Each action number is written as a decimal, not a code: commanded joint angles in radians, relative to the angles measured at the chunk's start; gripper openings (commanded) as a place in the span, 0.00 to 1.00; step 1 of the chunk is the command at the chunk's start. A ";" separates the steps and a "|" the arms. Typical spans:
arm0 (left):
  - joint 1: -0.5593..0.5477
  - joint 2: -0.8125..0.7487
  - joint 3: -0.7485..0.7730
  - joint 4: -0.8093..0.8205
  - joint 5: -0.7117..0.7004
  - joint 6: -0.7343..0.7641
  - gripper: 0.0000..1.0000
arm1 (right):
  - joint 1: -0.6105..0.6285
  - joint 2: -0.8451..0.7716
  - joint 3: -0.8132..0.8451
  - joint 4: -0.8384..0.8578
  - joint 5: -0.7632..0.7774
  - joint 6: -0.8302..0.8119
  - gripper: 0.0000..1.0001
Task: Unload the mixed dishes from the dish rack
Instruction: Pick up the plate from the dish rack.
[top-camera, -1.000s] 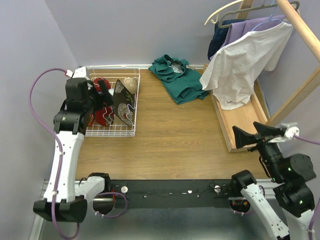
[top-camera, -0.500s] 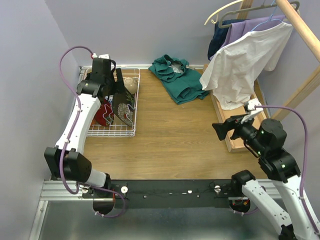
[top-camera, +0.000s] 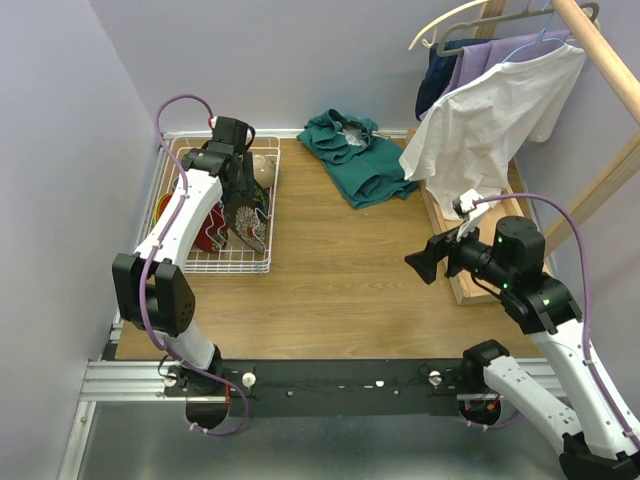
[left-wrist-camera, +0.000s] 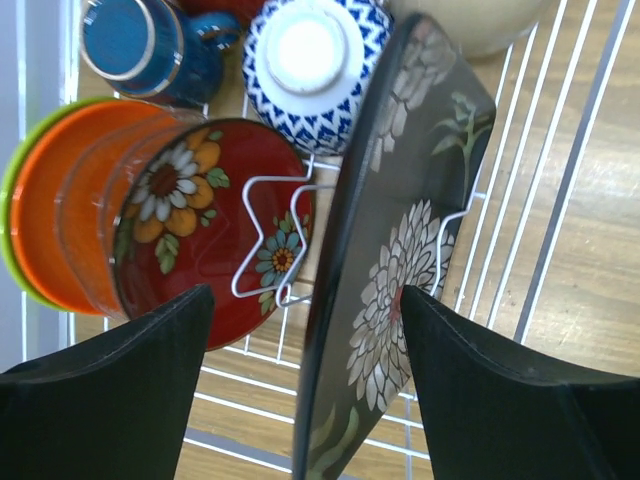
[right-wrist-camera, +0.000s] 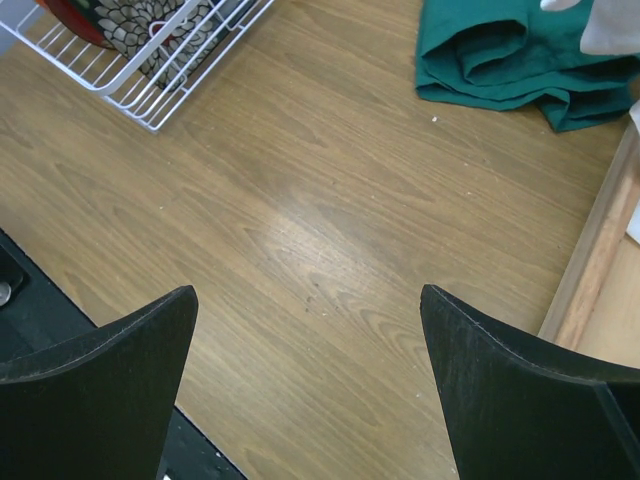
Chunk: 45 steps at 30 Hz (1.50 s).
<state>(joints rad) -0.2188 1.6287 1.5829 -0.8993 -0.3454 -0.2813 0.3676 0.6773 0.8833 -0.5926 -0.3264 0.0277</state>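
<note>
The left hand (left-wrist-camera: 305, 300), fingers spread, hangs over the black square floral plate (left-wrist-camera: 400, 250) upright in the white wire dish rack (top-camera: 220, 268) — best lowered straight to straddle its rim, apparently clear of the red flowered bowl (left-wrist-camera: 215, 220). The right hand (right-wrist-camera: 310, 290) — also spread — hovers over the wooden surface (right-wrist-camera: 330, 200).

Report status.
Left gripper open above black square floral plate in white wire dish rack. Right gripper open over wooden table. Nothing unloaded yet; no obstruction seen.
</note>
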 joint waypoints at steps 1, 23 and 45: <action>-0.008 0.032 0.000 -0.016 0.005 -0.013 0.78 | 0.008 -0.018 -0.006 0.007 -0.048 -0.020 1.00; 0.002 0.076 0.107 -0.084 0.083 0.040 0.27 | 0.008 -0.010 -0.060 0.030 -0.037 -0.054 1.00; 0.015 -0.033 0.198 -0.116 0.138 0.045 0.00 | 0.008 -0.005 -0.070 0.040 -0.042 -0.061 1.00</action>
<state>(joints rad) -0.1856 1.6920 1.6829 -1.0134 -0.1978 -0.2096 0.3676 0.6689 0.8284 -0.5770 -0.3473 -0.0204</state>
